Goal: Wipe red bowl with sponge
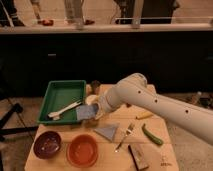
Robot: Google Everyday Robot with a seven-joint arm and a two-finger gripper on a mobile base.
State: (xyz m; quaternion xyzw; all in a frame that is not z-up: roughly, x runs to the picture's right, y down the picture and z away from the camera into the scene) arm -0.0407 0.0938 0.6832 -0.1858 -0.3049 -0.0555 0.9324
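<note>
Centrally, the gripper (93, 110), fingers closed on the sponge (86, 113), hangs above the table (167, 150) beside the green tray (61, 92); the red bowl (82, 150) sits at six o'clock, apart.

Wooden table (107, 162) bears a green tray (59, 94) far left, a dark bowl (47, 145) and the red bowl (82, 150) near left, and a cloth (107, 131) and fork (125, 136) in the middle. The gripper (93, 111) holds the sponge (85, 114) above it.

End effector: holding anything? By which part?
Yes: the end effector is shut on the sponge, gripping its image-right end; the rest sticks out toward the green tray, not yet at the red bowl.
</note>
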